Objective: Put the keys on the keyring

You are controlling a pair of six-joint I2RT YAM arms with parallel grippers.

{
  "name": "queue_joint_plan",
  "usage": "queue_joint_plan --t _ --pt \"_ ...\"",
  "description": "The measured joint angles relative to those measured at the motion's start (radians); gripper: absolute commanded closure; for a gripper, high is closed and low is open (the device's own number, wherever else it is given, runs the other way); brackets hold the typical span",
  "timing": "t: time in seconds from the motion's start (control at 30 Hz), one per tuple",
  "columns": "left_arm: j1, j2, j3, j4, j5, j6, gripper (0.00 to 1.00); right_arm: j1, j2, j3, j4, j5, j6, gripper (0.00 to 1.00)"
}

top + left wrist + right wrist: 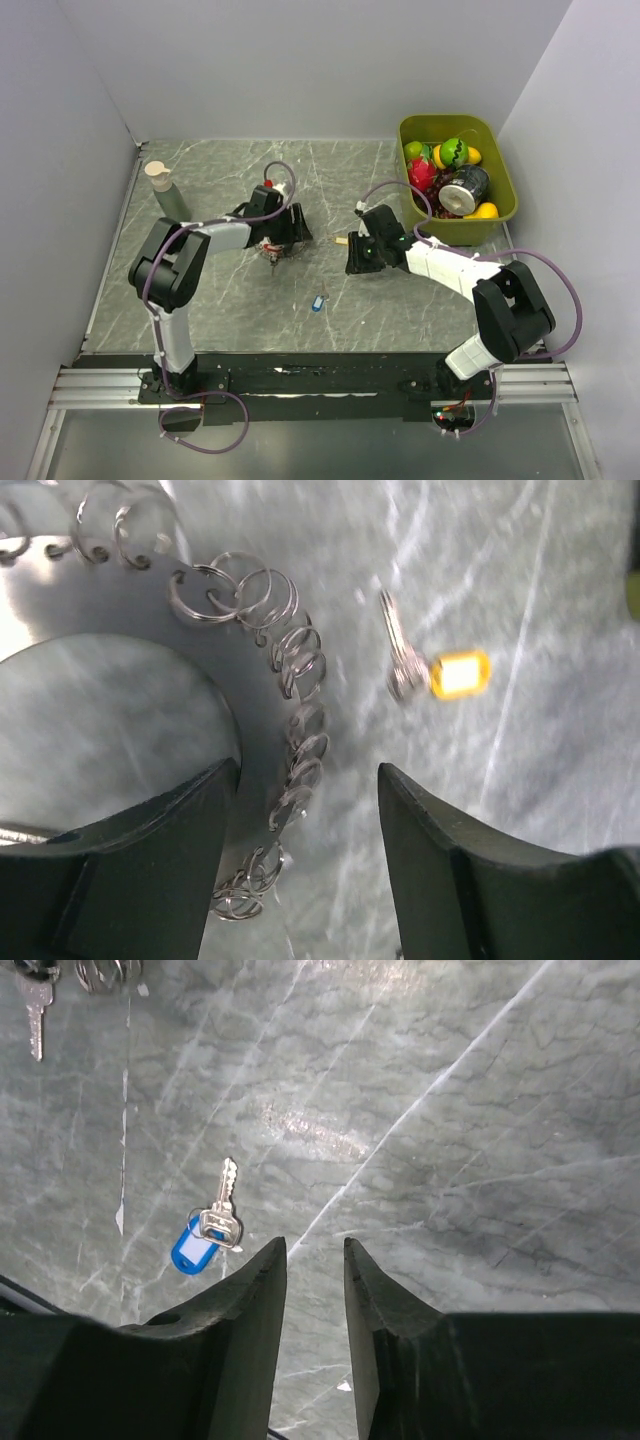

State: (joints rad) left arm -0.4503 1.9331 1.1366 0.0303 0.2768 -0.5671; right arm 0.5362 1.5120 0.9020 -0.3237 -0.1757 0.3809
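Observation:
The keyring [120,610] is a wide flat metal ring with small split rings along its rim; it lies under my left gripper [308,770]. That gripper is open, and the ring's rim runs between its jaws, close to the left finger [150,860]. A key with a yellow tag [440,672] lies just beyond on the table. In the top view the keyring [272,249] sits under the left gripper [288,232]. A key with a blue tag [205,1235] lies left of my right gripper [314,1243], which is slightly open and holds nothing. The blue key [318,302] is near the table's middle.
A green bin [505,190] holding toy fruit and a can stands at the back right. A grey bottle [162,188] stands at the back left. Grey walls close in the table on the left, back and right.

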Motion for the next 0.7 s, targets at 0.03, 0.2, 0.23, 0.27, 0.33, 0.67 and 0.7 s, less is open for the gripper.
queue_joint_plan --t 0.03,0.2,0.23,0.27,0.33,0.67,0.7 --pt "-0.005 -0.014 -0.023 0.013 0.008 -0.003 0.33 0.0 0.0 -0.003 0.002 -0.005 0.001 0.57" --pt "-0.038 -0.102 -0.151 0.051 0.032 -0.029 0.31 -0.004 0.0 -0.006 0.016 -0.029 -0.004 0.4" --pt "-0.046 -0.122 -0.174 0.052 0.035 -0.035 0.3 -0.004 0.0 -0.006 0.019 -0.032 -0.005 0.38" --pt "-0.054 -0.14 -0.197 0.054 0.037 -0.041 0.3 -0.004 0.0 -0.006 0.021 -0.034 -0.006 0.36" --pt "-0.073 -0.174 -0.236 0.057 0.04 -0.051 0.27 -0.004 0.0 -0.006 0.026 -0.039 -0.009 0.33" --pt "-0.107 -0.221 -0.191 -0.072 0.006 -0.069 0.18 -0.004 0.003 0.01 0.024 -0.056 -0.042 0.26" --pt "-0.105 -0.228 -0.172 -0.085 -0.001 -0.069 0.17 -0.004 0.003 0.014 0.025 -0.059 -0.048 0.25"
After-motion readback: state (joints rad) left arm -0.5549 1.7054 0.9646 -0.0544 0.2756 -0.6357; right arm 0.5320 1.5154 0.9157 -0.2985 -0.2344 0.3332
